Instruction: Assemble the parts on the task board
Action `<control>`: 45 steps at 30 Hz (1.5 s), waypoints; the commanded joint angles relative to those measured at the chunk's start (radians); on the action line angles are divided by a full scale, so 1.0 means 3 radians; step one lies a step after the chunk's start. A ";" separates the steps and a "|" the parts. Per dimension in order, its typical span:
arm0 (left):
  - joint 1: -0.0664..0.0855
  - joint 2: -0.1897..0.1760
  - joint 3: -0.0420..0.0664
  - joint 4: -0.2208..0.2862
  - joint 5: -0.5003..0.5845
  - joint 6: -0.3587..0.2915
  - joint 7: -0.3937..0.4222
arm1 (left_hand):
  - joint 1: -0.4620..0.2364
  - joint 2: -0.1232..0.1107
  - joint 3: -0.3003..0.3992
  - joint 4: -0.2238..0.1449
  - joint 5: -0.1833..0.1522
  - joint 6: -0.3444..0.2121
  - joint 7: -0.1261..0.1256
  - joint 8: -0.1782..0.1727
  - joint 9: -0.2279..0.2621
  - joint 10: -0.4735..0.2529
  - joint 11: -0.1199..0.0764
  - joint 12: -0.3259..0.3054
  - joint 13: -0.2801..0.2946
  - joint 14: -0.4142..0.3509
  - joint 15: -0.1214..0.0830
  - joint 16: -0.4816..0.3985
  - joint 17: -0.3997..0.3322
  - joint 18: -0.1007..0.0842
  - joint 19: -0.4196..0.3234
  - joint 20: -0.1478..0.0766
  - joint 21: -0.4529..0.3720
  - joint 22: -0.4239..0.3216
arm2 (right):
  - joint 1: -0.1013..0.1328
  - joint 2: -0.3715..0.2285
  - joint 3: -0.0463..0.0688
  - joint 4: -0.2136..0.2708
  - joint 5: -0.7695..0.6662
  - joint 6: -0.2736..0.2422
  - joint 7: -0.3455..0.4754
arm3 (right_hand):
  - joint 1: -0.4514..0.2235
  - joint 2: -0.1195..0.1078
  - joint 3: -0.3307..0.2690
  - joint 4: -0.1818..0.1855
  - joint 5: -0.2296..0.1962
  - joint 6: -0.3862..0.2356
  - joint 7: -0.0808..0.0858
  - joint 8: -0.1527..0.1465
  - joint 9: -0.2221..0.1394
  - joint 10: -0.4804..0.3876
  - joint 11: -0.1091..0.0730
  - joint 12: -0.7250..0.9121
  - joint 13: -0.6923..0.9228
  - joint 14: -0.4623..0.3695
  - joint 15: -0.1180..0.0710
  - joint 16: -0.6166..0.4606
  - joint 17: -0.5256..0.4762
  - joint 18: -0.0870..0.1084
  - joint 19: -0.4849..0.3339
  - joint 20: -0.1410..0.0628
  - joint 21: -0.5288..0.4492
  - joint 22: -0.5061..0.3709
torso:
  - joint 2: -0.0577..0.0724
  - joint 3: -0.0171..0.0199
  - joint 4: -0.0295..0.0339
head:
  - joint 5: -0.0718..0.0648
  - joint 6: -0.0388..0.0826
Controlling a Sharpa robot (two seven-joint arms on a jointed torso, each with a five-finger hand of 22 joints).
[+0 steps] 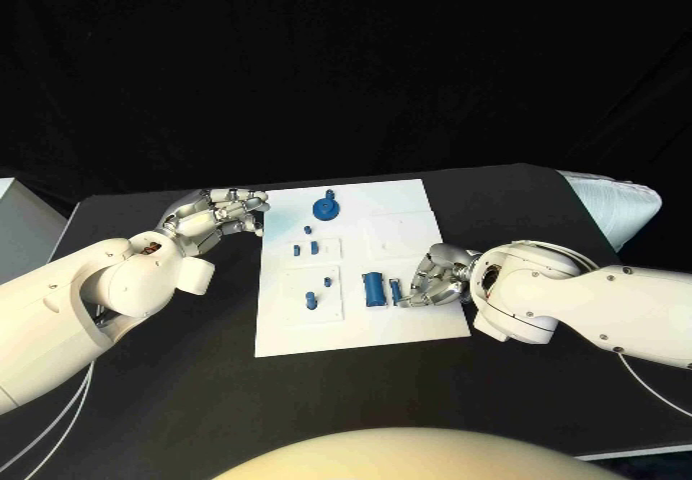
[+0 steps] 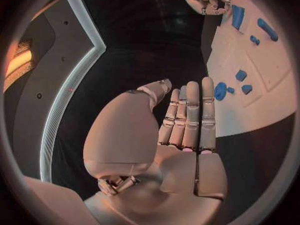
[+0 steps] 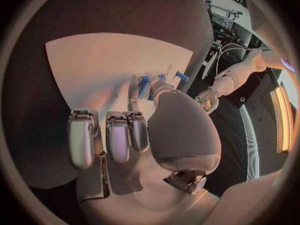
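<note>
The white task board lies mid-table. A blue gear stands at its far end, also seen as the gear beyond my left fingertips. Small blue parts sit mid-board, and two more nearer me. A thick blue cylinder and a slim blue peg lie just right of the board's middle. My right hand hovers over the board's right side with fingers curled in and thumb reaching to the peg; whether they touch is unclear. My left hand hovers off the board's far left corner, fingers straight, holding nothing.
A white padded object sits at the table's far right. A pale box edge stands at the far left. Black table lies bare on both sides of the board.
</note>
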 commanded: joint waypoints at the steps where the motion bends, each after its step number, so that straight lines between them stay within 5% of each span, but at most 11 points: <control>1: -0.0002 0.0009 0.0001 0.0003 -0.0012 0.0060 0.0022 | -0.0002 0.0025 0.0007 0.0016 0.0020 -0.0011 0.0008 0.0012 -0.0003 -0.0025 0.0009 0.0018 -0.0003 -0.0005 0.0020 -0.0013 -0.0005 0.0043 0.0023 0.0011 -0.0020 -0.0003 | -0.0008 0.0003 0.0000 -0.0009 -0.0050 0.0099 0.0084 | 0.0065 0.0024 -0.0021 -0.0002 -0.0013 0.0034 -0.0004 0.0019 0.0006 0.0269 -0.0031 0.0010 0.0762 0.0347 -0.0022 0.0014 0.0878 -0.0061 0.0282 -0.0034 0.0019 0.0795 | 0.0001 -0.0002 0.0003 | -0.0006 0.0001; 20: -0.0006 0.0011 0.0000 0.0009 -0.0013 0.0065 0.0019 | 0.0003 0.0027 0.0008 0.0015 0.0021 -0.0011 0.0008 0.0014 -0.0003 -0.0025 0.0009 0.0020 -0.0004 -0.0006 0.0020 -0.0014 -0.0006 0.0043 0.0024 0.0011 -0.0022 -0.0003 | -0.0049 0.0148 0.0000 -0.0215 -0.0119 -0.0040 -0.0017 | 0.0142 0.0182 -0.0015 0.0010 0.0108 0.0066 -0.0033 0.0064 0.0014 0.0273 -0.0055 0.0018 0.0766 0.0347 -0.0042 0.0014 0.0878 -0.0063 0.0284 -0.0050 0.0026 0.0797 | 0.0001 -0.0007 0.0009 | -0.0001 -0.0018; 38: -0.0006 0.0008 0.0000 0.0009 -0.0017 0.0077 0.0005 | 0.0075 0.0048 0.0037 -0.0035 0.0035 -0.0008 0.0007 0.0023 -0.0006 -0.0022 0.0005 0.0027 -0.0008 -0.0009 0.0013 -0.0023 -0.0009 0.0044 0.0030 0.0000 -0.0006 0.0015 | -0.0077 0.0206 0.0000 -0.0289 -0.0092 0.0199 -0.0023 | 0.0269 0.0109 -0.0046 -0.0019 0.0106 0.0047 -0.0040 0.0080 0.0017 0.0269 -0.0062 0.0009 0.0762 0.0347 -0.0048 0.0014 0.0878 -0.0058 0.0278 -0.0056 0.0000 0.0791 | 0.0000 -0.0002 0.0002 | 0.0008 -0.0016; 41: -0.0006 0.0009 0.0000 0.0009 -0.0019 0.0080 0.0003 | 0.0086 0.0052 0.0042 -0.0043 0.0036 -0.0007 0.0008 0.0024 -0.0006 -0.0022 0.0005 0.0028 -0.0009 -0.0009 0.0012 -0.0026 -0.0010 0.0044 0.0030 -0.0002 -0.0001 0.0020 | -0.0086 0.0218 0.0000 -0.0299 -0.0090 0.0245 -0.0029 | 0.0403 0.0107 -0.0027 -0.0017 -0.0147 0.0041 -0.0037 0.0087 0.0008 0.0266 -0.0060 0.0004 0.0759 0.0347 -0.0045 0.0014 0.0878 -0.0055 0.0274 -0.0056 -0.0019 0.0787 | 0.0001 -0.0002 0.0004 | 0.0008 -0.0016; 45: -0.0006 0.0007 0.0000 0.0006 -0.0020 0.0082 0.0000 | 0.0092 0.0055 0.0045 -0.0048 0.0036 -0.0007 0.0009 0.0024 -0.0007 -0.0022 0.0005 0.0028 -0.0010 -0.0009 0.0012 -0.0027 -0.0011 0.0043 0.0029 -0.0003 0.0003 0.0024 | -0.0094 0.0216 0.0000 -0.0291 -0.0090 0.0277 -0.0025 | 0.0486 0.0071 -0.0021 -0.0030 -0.0147 0.0035 -0.0035 0.0085 -0.0002 0.0265 -0.0058 0.0002 0.0758 0.0347 -0.0043 0.0014 0.0878 -0.0055 0.0274 -0.0053 -0.0021 0.0786 | 0.0001 -0.0002 0.0001 | 0.0007 -0.0017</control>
